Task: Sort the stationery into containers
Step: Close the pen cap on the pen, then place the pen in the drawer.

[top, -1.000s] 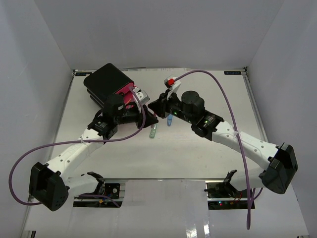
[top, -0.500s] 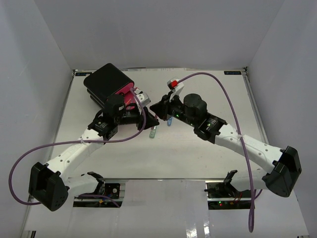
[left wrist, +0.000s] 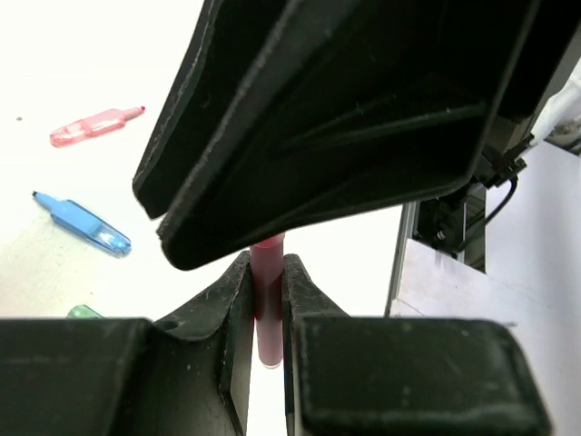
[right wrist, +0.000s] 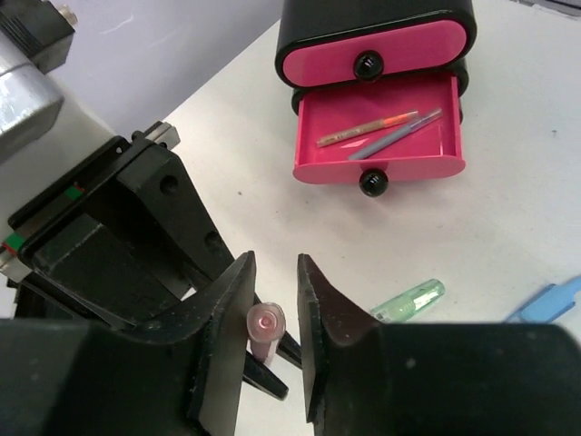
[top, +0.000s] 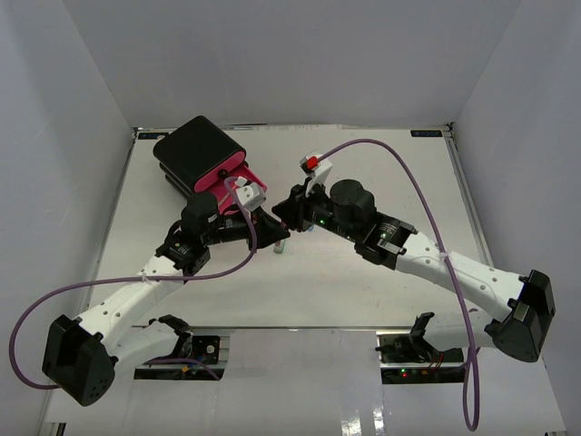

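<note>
Pinching a slim translucent pink pen (left wrist: 269, 300) near one end, the left jaws are pressed tight on its barrel, which runs crosswise to their fingers. The right jaws straddle the same pen from the opposite side but are slightly spread. In the right wrist view the barrel's round end sits between them, close against one finger with a plain gap to the other, so they seem to carry none of it. The pen's long axis points straight into the right jaws, roughly along their reach, which is why that camera sees it end-on. It appears to be off the white bench (right wrist: 508, 209), held by the left arm alone.

Just beyond, a translucent green piece (right wrist: 408, 300) and a blue one (right wrist: 549, 300) lie loose on the bench. The left wrist view also shows a small pink piece (left wrist: 93, 125) lying apart from them. Farther on stands the black rounded box (right wrist: 372, 23) of pink-fronted drawers. Its top drawer is closed and the open pink drawer (right wrist: 377, 173) beneath it is pulled out, with two thin pens (right wrist: 368, 128) lying along its width.

From above, the box sits at the far left of the bench, and the open drawer is just beside the left wrist, so the left arm is much the nearer. The pen probably goes to the right jaws next.
</note>
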Tool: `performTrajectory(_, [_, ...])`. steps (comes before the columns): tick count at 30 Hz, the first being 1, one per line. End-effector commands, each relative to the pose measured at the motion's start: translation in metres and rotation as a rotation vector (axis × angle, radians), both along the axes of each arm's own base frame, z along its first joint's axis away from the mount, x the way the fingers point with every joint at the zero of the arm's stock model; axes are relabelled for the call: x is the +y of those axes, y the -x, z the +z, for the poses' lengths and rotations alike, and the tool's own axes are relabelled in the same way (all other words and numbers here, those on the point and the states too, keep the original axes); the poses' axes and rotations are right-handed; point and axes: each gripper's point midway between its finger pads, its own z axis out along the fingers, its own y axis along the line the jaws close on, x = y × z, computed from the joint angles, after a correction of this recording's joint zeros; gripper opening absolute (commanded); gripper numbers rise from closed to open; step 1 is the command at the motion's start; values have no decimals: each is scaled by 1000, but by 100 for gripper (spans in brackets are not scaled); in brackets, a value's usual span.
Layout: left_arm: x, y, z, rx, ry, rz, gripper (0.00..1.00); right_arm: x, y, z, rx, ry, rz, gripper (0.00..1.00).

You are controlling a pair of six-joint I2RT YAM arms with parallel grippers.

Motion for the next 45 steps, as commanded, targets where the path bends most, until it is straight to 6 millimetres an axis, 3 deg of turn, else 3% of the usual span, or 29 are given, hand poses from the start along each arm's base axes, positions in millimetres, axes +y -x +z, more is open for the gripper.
performTrajectory(1, [2,-8,39,-107,92,44,0,-10,-12,17,-67,37,-58,32])
performTrajectory(2, [1,-8,36,-99,87,40,0,-8,-16,40,-117,-3,-68,38])
performTrajectory(5, [0,-11,29,-71,70,47,0,-12,-26,71,-190,-28,-113,47])
performTrajectory(9, [0,-16,19,-24,40,69,0,-37,-41,108,-278,-68,-232,61])
performTrajectory(14, [9,-32,-3,60,-54,173,0,-71,-51,132,-347,-71,-349,78])
performTrajectory(16, [21,-52,-2,56,-115,300,0,-86,-50,124,-360,-40,-386,89])
performTrajectory(18, [43,-70,-14,41,-238,428,0,-105,-45,120,-363,-41,-427,94])
performTrajectory(19, [50,-80,-2,5,-260,477,0,-109,-44,97,-340,-6,-432,97])
performTrajectory(21, [72,-97,-12,-34,-406,567,5,-126,-35,84,-320,-21,-455,98])
performTrajectory(22, [78,-107,-10,-44,-460,597,7,-132,-28,59,-279,-21,-453,98])
performTrajectory(24, [91,-122,-8,-105,-557,645,10,-138,-21,35,-245,-16,-448,98])
performTrajectory(25, [103,-132,-7,-127,-607,697,11,-140,-18,7,-210,16,-443,98])
performTrajectory(26, [107,-140,1,-152,-628,716,11,-144,-13,5,-210,-1,-438,98])
performTrajectory(28, [121,-159,-9,-176,-738,744,11,-147,-7,-22,-180,24,-420,98])
performTrajectory(32, [135,-188,-18,-165,-856,769,11,-153,6,-41,-150,0,-392,98])
performTrajectory(33, [138,-195,-30,-144,-886,771,12,-154,8,-44,-146,0,-389,98])
performTrajectory(39, [149,-221,-55,-96,-944,778,19,-158,14,-62,-136,22,-370,98])
performTrajectory(42, [150,-227,-63,-71,-940,779,32,-158,16,-70,-123,41,-360,98])
performTrajectory(45, [149,-229,-66,-60,-935,778,39,-159,18,-75,-119,49,-356,98])
